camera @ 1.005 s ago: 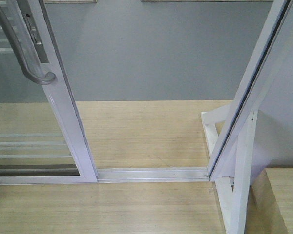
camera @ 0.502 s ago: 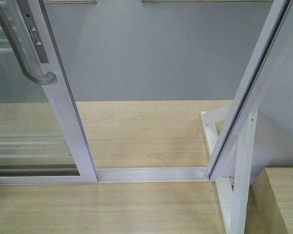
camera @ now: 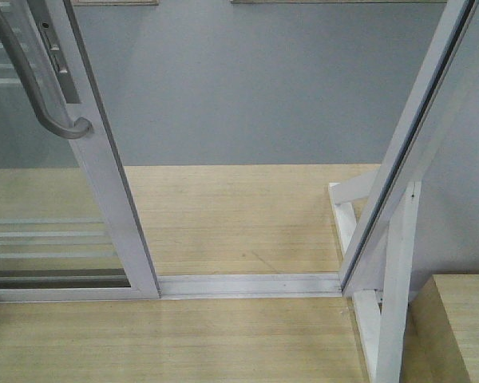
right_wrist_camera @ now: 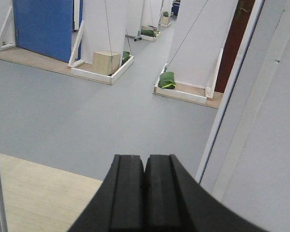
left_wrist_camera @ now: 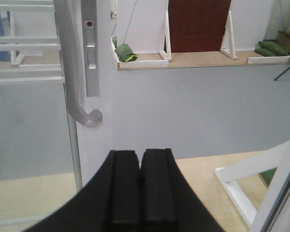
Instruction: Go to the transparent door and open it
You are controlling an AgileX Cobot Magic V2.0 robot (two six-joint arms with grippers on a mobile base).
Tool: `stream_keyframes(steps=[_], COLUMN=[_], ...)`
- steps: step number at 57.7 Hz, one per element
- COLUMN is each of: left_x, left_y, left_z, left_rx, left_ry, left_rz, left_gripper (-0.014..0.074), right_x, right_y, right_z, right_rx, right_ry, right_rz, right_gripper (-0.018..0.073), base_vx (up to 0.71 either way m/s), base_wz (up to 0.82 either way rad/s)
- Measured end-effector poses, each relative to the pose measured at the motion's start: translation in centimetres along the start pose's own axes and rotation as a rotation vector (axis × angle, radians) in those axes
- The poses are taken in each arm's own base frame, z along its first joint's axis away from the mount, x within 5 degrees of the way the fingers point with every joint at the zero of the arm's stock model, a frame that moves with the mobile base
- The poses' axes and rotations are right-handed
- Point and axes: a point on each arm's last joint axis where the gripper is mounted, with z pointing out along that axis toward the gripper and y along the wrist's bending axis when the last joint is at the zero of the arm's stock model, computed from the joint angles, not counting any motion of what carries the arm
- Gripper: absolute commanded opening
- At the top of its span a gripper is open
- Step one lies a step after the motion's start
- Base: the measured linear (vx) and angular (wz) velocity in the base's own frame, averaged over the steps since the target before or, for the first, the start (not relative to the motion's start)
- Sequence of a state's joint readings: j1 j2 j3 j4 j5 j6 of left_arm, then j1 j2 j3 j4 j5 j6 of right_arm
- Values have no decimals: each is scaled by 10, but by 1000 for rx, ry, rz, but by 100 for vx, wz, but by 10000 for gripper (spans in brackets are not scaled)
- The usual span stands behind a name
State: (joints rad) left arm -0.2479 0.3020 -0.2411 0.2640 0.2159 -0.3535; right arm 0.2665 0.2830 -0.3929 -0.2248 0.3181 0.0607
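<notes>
One transparent door (camera: 56, 239) fills the left side of the front view, a clear-glass panel in a white-silver frame with thin horizontal bars low in the glass. Its long curved silver pull handle (camera: 40, 88) hooks outward at the bottom, beside a grey lock plate (camera: 54, 52). The door is slid aside, leaving a wide gap between its edge and the slanted white jamb (camera: 407, 144) on the right. A silver floor track (camera: 251, 285) runs across the gap, joining the two.

In the left wrist view, the left end effector (left_wrist_camera: 139, 188) sits just below the handle's hooked end, apart from it, its black pads pressed together and gripping nothing. In the right wrist view, the right end effector (right_wrist_camera: 144, 193) is likewise clenched on nothing, pointing through the gap.

No open container shows clearly. A pale wooden box (right_wrist_camera: 106, 63) and a green bag (right_wrist_camera: 167, 79) rest on low white-edged platforms in the far room.

Light wood flooring (camera: 239, 215) lies on both sides of the track, meeting grey floor (camera: 247, 88) beyond. A white support brace (camera: 383, 295) stands by the jamb.

Compared with the picture from a second ago, the door and handle sit in the same place.
</notes>
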Motion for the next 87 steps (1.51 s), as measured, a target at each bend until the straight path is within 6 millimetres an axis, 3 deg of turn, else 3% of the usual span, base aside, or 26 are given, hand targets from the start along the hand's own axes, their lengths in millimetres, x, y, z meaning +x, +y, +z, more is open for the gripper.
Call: stream_keyframes(steps=[13, 32, 46, 52, 65, 87], left_x=[0, -3, -5, 11, 67, 68], left_y=[-7, -8, -3, -1, 5, 6], left_z=[0, -1, -20, -26, -14, -13], left_rx=[76, 83, 10, 0, -13, -19], left_ry=[-3, -44, -131, -137, -73, -105], left_rz=[115, 123, 147, 150, 106, 92], left_gripper=[-6, -6, -6, -6, -6, -6], right_x=[0, 0, 0, 0, 0, 0], right_y=[0, 0, 0, 0, 0, 0], right_z=[0, 0, 0, 0, 0, 0], right_rx=[0, 0, 0, 0, 0, 0], right_ry=[0, 0, 0, 0, 0, 4], right_rz=[0, -1, -1, -1, -1, -1], right_gripper=[0, 0, 0, 0, 0, 0], base_vx=[0, 0, 0, 0, 0, 0], base_wz=[0, 0, 0, 0, 0, 0])
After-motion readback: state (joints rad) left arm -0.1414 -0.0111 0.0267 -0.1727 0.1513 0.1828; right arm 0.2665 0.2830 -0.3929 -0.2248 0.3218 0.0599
